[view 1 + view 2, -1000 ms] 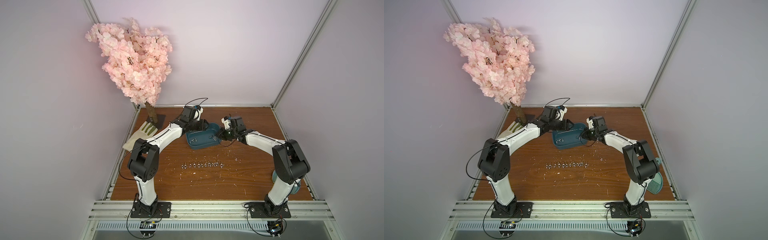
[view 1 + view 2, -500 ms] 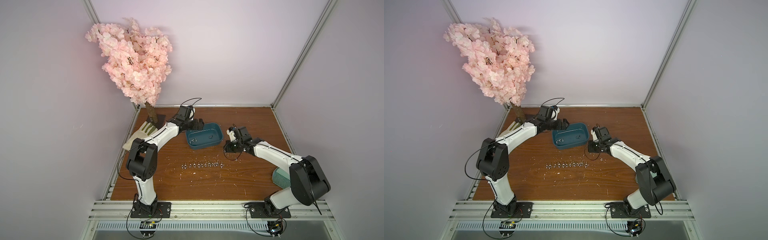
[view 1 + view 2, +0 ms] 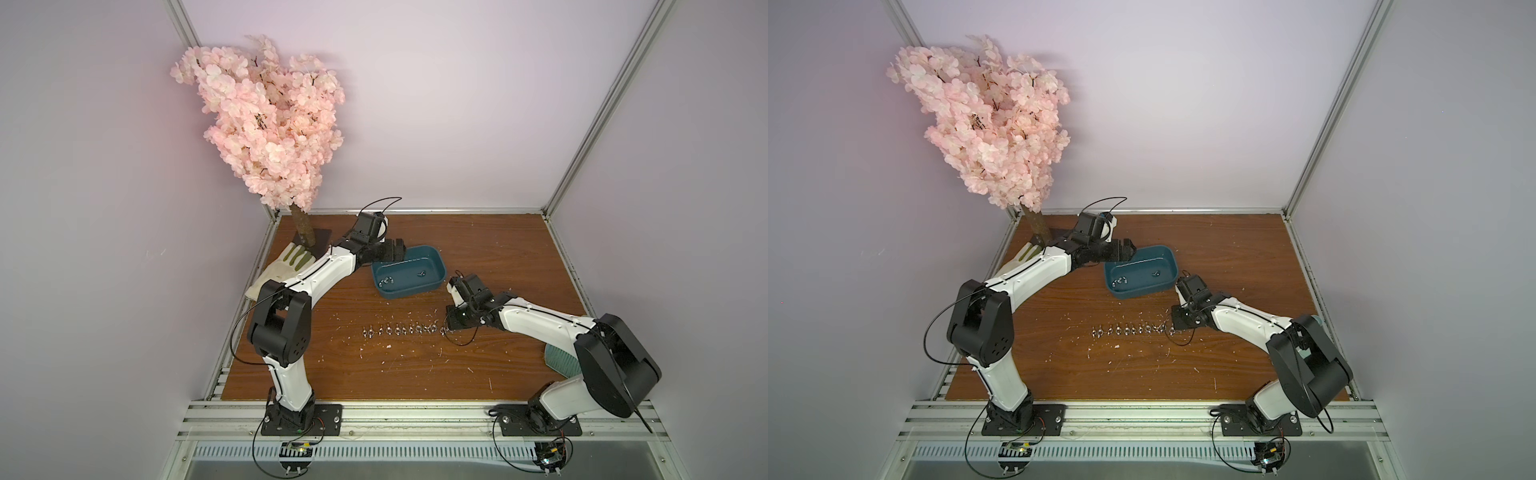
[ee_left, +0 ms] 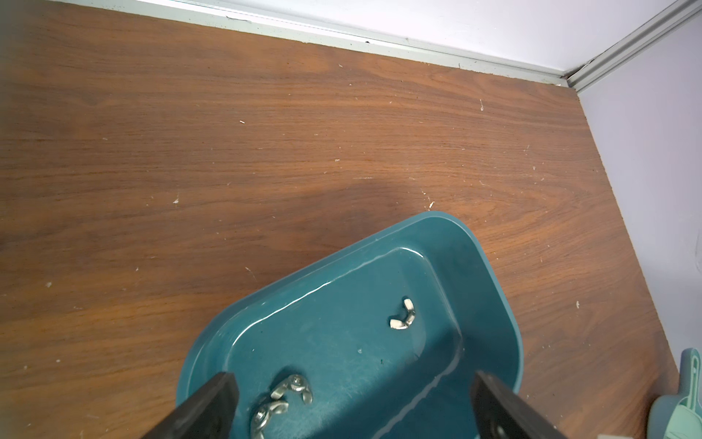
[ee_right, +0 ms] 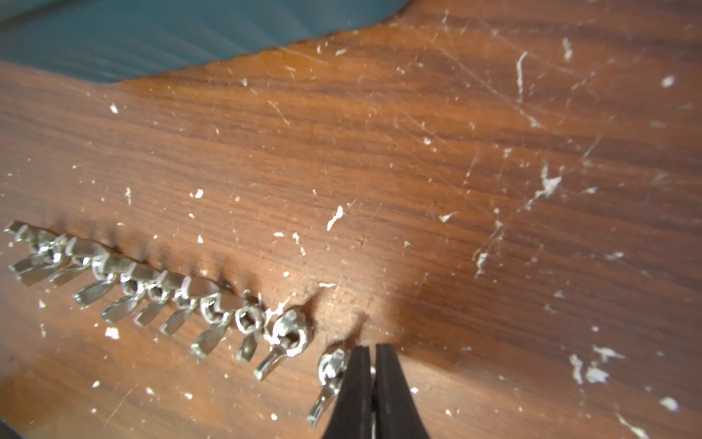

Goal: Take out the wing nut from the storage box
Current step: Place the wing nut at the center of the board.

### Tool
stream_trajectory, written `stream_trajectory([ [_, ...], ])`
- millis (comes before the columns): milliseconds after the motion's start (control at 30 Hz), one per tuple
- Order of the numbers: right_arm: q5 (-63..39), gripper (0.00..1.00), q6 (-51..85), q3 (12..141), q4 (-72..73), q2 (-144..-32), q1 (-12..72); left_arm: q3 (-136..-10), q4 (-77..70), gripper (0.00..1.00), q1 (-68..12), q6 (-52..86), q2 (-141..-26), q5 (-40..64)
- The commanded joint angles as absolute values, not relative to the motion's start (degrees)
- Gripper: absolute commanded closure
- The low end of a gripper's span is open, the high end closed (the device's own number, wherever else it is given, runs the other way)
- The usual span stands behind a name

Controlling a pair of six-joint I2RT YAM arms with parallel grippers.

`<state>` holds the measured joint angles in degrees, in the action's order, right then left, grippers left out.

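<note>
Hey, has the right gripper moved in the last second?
Yes. The right gripper went from the storage box toward the robot's base, to the end of the row of wing nuts.

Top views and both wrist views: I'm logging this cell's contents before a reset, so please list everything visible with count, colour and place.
storage box: one, dark teal, rear middle of the table
wing nuts in the box: three, silver, one apart from a close pair
wing nuts on the table: roughly ten, silver, one row in front of the box
blossom tree: one, pink, rear left corner
glove: one, white with green, beside the tree's base
ribbed item: one, mint green, right edge, partly under the right arm
table: one, brown wood, white flecks
left gripper: black, open, over the box's end
right gripper: black, shut, at the row's end nut
</note>
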<state>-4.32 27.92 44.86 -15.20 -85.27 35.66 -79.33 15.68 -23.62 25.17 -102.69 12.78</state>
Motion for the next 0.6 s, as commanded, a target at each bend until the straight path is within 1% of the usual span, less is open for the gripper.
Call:
stream_trajectory([
  [0, -1.39, 0.98, 28.04, 45.5, -14.67, -84.86, 35.95, -78.16, 16.43, 0.01, -23.29, 25.6, -100.57, 12.05],
  [300, -1.97, 0.94, 27.84, 44.87, -14.08, -86.23, 35.92, -76.73, 16.35, 0.01, -23.38, 26.53, -99.67, 11.49],
  [400, -2.39, 0.88, 28.04, 44.57, -13.71, -86.4, 35.95, -76.73, 16.63, 0.01, -23.29, 26.41, -99.7, 10.95],
  [500, -2.66, 0.85, 28.09, 44.63, -13.89, -86.75, 35.94, -76.68, 17.11, 0.01, -23.25, 26.45, -99.58, 10.37],
  [567, -2.55, 0.8, 28.12, 44.64, -13.97, -86.67, 35.92, -76.81, 17.35, 0.01, -23.29, 26.36, -99.5, 10.17],
])
